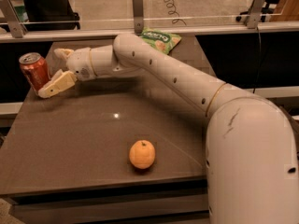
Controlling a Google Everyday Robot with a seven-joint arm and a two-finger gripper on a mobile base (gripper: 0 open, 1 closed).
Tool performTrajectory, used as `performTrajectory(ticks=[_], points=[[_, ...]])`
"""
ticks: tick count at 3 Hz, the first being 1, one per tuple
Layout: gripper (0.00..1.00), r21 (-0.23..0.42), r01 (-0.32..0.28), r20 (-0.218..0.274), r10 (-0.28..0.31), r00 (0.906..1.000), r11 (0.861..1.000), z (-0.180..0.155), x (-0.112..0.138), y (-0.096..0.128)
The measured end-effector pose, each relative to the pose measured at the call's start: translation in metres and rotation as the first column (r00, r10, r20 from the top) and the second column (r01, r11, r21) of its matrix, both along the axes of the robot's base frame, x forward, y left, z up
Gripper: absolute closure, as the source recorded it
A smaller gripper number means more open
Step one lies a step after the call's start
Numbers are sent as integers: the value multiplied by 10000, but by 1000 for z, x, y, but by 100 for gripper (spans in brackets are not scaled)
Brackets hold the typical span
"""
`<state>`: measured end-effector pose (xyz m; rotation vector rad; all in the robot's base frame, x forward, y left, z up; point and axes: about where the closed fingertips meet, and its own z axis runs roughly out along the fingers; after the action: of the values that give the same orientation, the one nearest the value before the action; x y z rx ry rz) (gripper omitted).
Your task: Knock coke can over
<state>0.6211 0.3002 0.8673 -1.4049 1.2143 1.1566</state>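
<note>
Red can [33, 71], probably light and tippy, stands upright just beside the gripper [50, 73], its fingers [56, 84] spread and empty; push near its top.

Dark brown table [70, 139], glass railing [201, 20] behind, pale floor [107, 1] beyond

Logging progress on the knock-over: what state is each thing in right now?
Coke can: standing upright, not yet knocked over, back left of the table.
Gripper: right beside the can, jaws open.
Orange: resting near the front edge.
Snack bag: lying flat at the back.
</note>
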Motion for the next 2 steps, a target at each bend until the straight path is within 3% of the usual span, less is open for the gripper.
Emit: performTrajectory(ticks=[1, 2], points=[[16, 677, 147, -565, -108, 9983, 9976, 0, -6, 17], [39, 1160, 183, -886, -80, 9960, 9931, 9, -14, 32]])
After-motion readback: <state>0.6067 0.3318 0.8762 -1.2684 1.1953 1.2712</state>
